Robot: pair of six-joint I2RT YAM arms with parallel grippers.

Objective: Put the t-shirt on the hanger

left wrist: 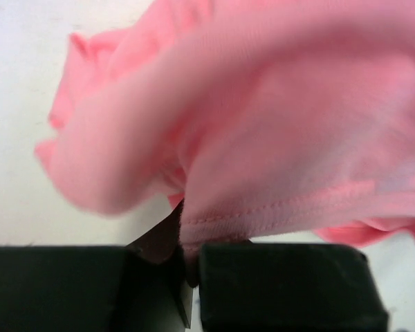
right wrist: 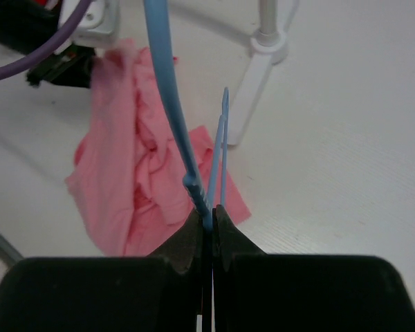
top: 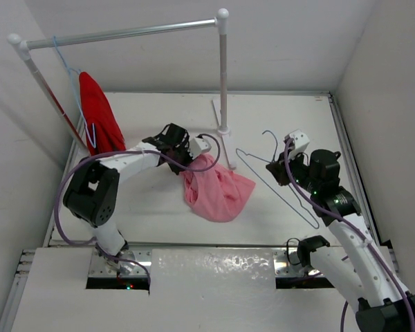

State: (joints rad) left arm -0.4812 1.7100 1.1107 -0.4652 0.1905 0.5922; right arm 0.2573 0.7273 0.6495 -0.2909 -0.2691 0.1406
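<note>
The pink t-shirt (top: 218, 190) lies crumpled on the white table between the two arms. My left gripper (top: 191, 158) is at the shirt's upper left edge, and in the left wrist view it (left wrist: 187, 259) is shut on a stitched hem of the t-shirt (left wrist: 263, 138). The light-blue wire hanger (top: 259, 174) stretches from the shirt's right side toward the near right. My right gripper (top: 280, 168) holds it near the hook. Seen from the right wrist, that gripper (right wrist: 211, 218) is shut on the hanger (right wrist: 169, 90), with the t-shirt (right wrist: 138, 180) beyond it.
A clothes rack stands at the back, with a metal bar (top: 124, 33) and a white post (top: 223, 76) whose foot (top: 226, 145) reaches down to the shirt. A red shirt (top: 100, 114) hangs at the rack's left end. Walls enclose the table on the left, right and back.
</note>
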